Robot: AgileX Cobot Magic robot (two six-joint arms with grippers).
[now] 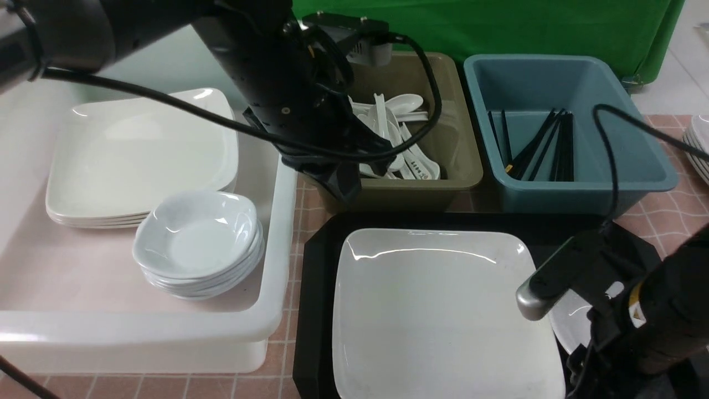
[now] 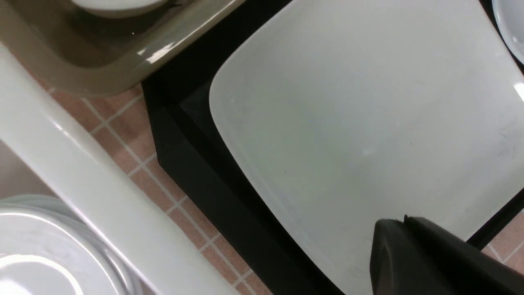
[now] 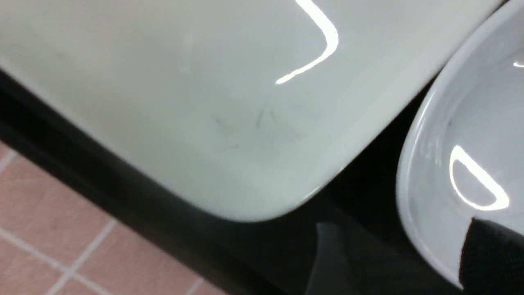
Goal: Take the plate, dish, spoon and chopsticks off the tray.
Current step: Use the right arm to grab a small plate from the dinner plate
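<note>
The large white plate lies on the black tray and fills most of it. The small dish sits on the tray just right of the plate, half hidden by my right arm. My right gripper is open astride the dish: one finger is inside its rim, the other over the tray floor. My left gripper is shut and empty, hanging at the olive tub's front wall, above the tray's far left corner. Spoons lie in the olive tub and chopsticks in the blue tub; none shows on the tray.
A white tub on the left holds stacked plates and stacked dishes. The olive tub and blue tub stand behind the tray. More crockery sits at the far right edge. Cables hang from both arms.
</note>
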